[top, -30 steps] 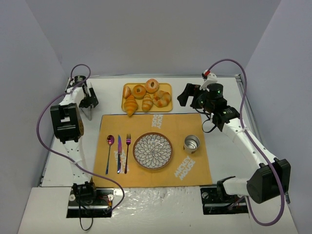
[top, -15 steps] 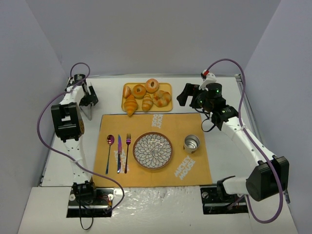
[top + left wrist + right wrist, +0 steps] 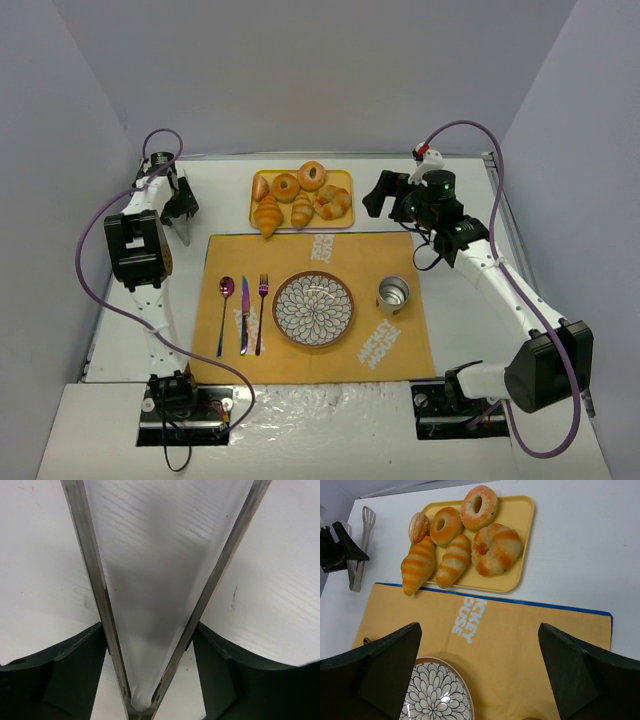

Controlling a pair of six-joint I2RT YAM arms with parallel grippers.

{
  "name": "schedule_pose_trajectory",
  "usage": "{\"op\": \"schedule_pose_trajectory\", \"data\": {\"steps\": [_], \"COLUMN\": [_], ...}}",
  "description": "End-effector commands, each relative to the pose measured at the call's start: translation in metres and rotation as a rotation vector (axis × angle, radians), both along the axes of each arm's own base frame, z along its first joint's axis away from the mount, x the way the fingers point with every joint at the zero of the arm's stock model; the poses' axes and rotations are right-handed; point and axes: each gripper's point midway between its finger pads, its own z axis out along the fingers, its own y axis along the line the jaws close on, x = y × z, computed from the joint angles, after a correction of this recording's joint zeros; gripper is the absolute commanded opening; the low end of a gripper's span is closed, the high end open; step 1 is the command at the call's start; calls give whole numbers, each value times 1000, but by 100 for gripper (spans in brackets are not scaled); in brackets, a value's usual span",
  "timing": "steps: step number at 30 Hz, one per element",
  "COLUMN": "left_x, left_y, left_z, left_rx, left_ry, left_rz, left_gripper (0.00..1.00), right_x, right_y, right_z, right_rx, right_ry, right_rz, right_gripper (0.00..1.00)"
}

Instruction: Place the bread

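The bread [image 3: 267, 215] is the biggest croissant, at the front left of the yellow tray [image 3: 343, 181]; the right wrist view shows the bread [image 3: 417, 565] with its tip over the tray's edge. My left gripper [image 3: 180, 203] is far left of the tray, over metal tongs [image 3: 185, 233]. In the left wrist view the gripper [image 3: 149, 630] has both fingers against the tongs' two arms [image 3: 95, 580], which form a V. My right gripper [image 3: 387, 194] hovers right of the tray, open and empty [image 3: 480, 672].
A smaller croissant [image 3: 452, 560], ring rolls [image 3: 445, 526] and a twisted roll [image 3: 495, 548] share the tray. On the orange placemat [image 3: 390, 345] lie a patterned plate [image 3: 313, 309], a metal cup [image 3: 393, 294], and a spoon [image 3: 225, 300], knife and fork.
My left gripper's jaws have come in from wide open onto the tongs' arms. The left wrist shifted slightly backward. The right arm has barely moved.
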Motion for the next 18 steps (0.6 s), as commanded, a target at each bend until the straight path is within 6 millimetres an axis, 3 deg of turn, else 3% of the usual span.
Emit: {"op": "schedule_pose_trajectory", "data": {"steps": [1,9,15,18], "left_x": [-6,-8,-9,-14], "left_y": [0,-6,-12,-14], "left_z": [-5,19,62,74], "left_rx": [-27,-41,14,27], "left_ry": [18,-33,-98,-114], "left_rz": [14,15,2,4], "left_gripper": [57,48,41,41], "right_x": [2,-3,-8,-11], "right_y": [6,7,7,7], "right_z": [42,43,47,50], "right_rx": [52,69,79,82], "right_ry": [-126,-123,-130,-133], "right_rz": [14,15,14,16], "right_gripper": [100,100,100,100]}}
